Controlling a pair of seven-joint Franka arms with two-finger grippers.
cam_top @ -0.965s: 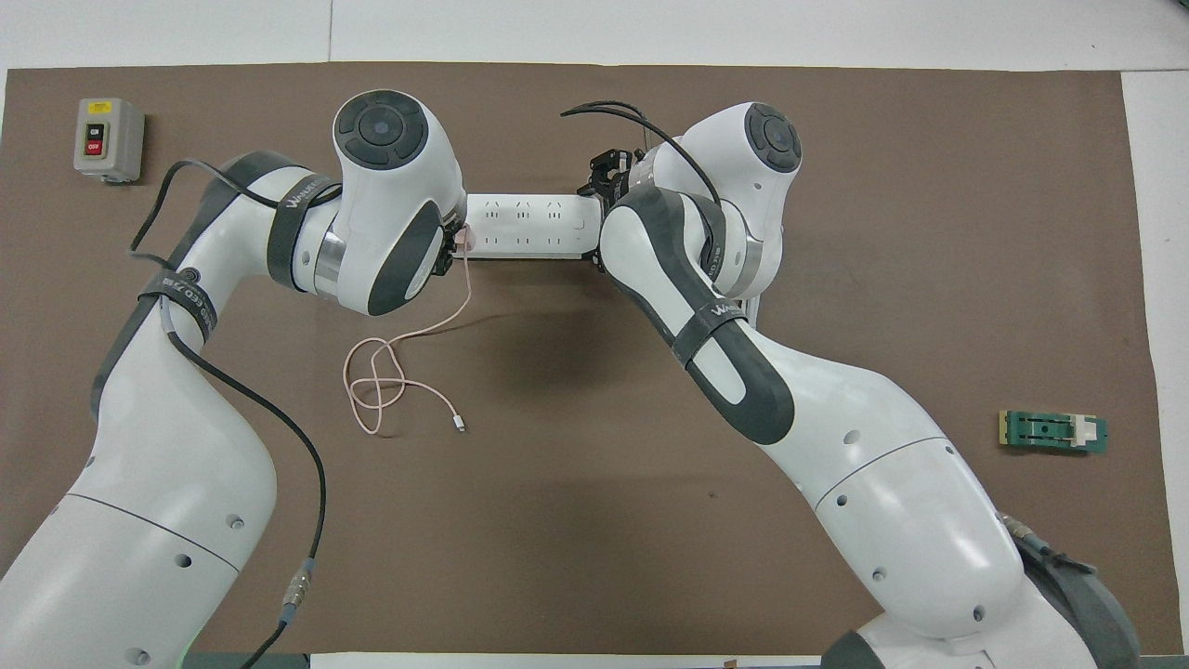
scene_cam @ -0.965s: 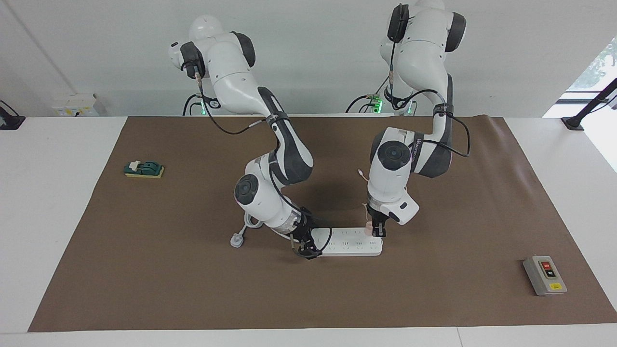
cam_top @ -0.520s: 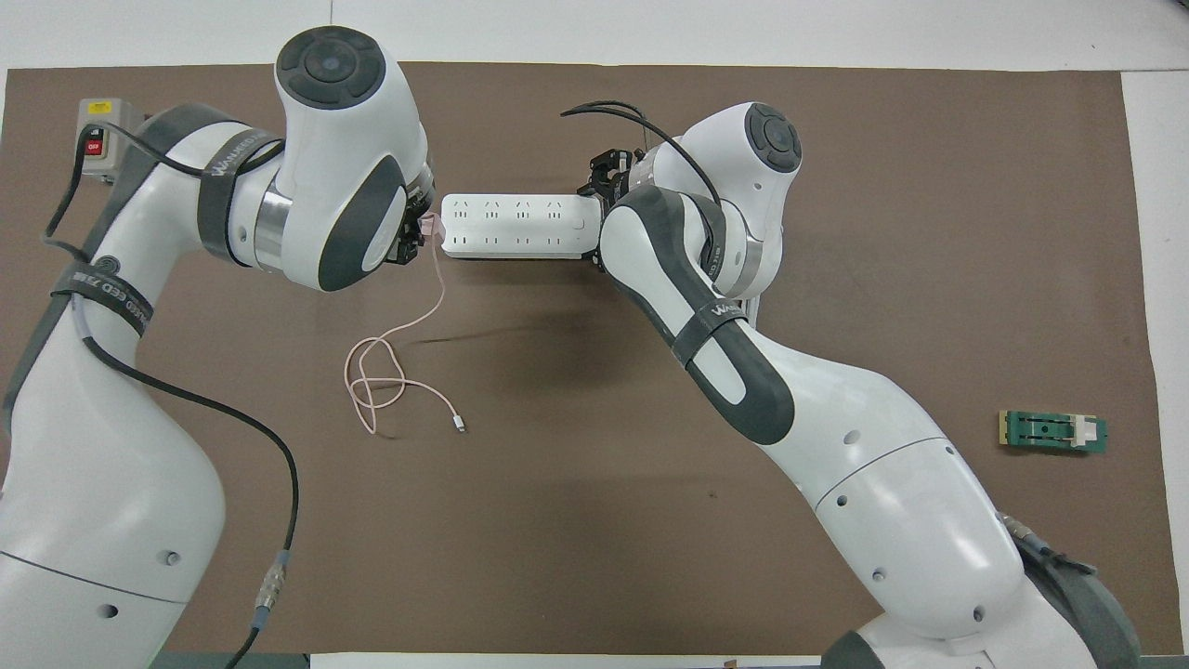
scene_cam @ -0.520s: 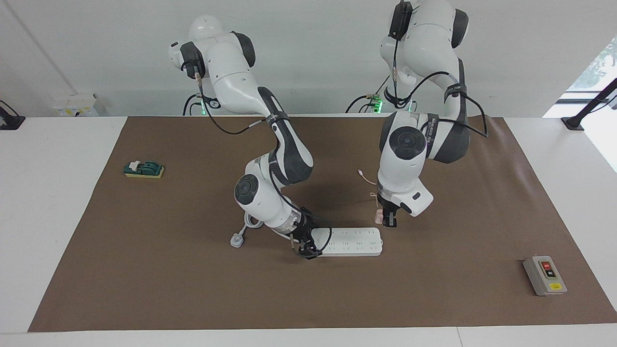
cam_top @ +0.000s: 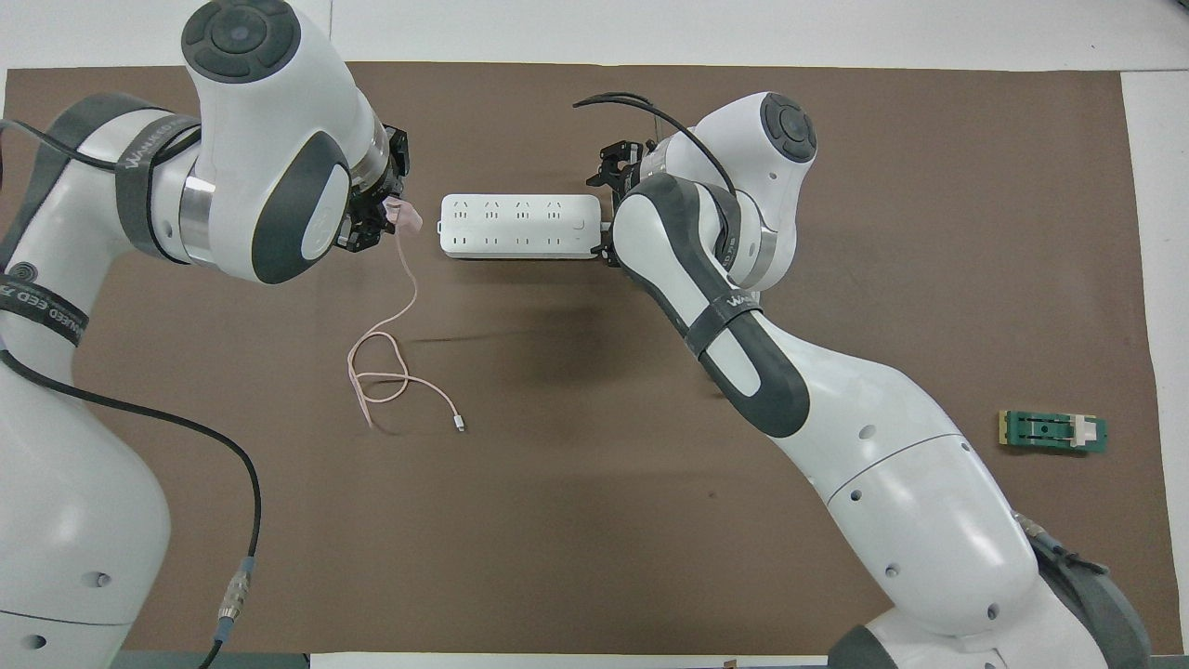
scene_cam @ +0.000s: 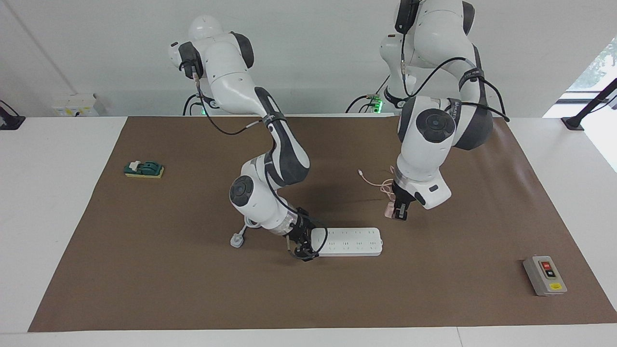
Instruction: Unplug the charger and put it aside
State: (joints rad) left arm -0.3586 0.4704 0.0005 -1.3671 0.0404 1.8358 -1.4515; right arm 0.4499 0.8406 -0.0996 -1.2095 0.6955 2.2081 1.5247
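left tool: my left tool [scene_cam: 399, 213] is clamped shut on the charger [scene_cam: 390, 209], lifted off the mat, just beside the power strip [scene_cam: 351, 241] at the left arm's end of it
charger: pale pink cube, out of the socket, clear of the strip, hanging in my tool; overhead view shows it at [cam_top: 406, 216], apart from the strip's end
cable: thin pink cable [cam_top: 390, 344] trails from the cube down to a loose loop on the mat, free end nearer the robots than the strip
right tool: my right tool [scene_cam: 302, 246] is down at the strip's other end, the right arm's end; fingers at the strip, can't tell if gripping or not, nor if it's bracing or releasing it
step in hand: judged as carry-aside, unplug looks done, set-down not yet done
how to do it well: keep the clamp firm, move away from the strip toward the left arm's end of the worktop, go low before letting go so the cube doesn't bounce; let the cable drag, don't yank the loop tight
risk: cable loop could snag or swing; cube may tip on landing, small footprint
open room: bare brown mat [scene_cam: 462, 226] between the strip and the grey switch box [scene_cam: 544, 275], plenty of space there
edges: switch box sits near the mat corner toward the left arm's end, farther from the robots than the strip; stay short of it
other clutter: green block [scene_cam: 144, 169] well apart at the right arm's end; strip's white cord and plug [scene_cam: 236, 239] by my right arm, not in my path
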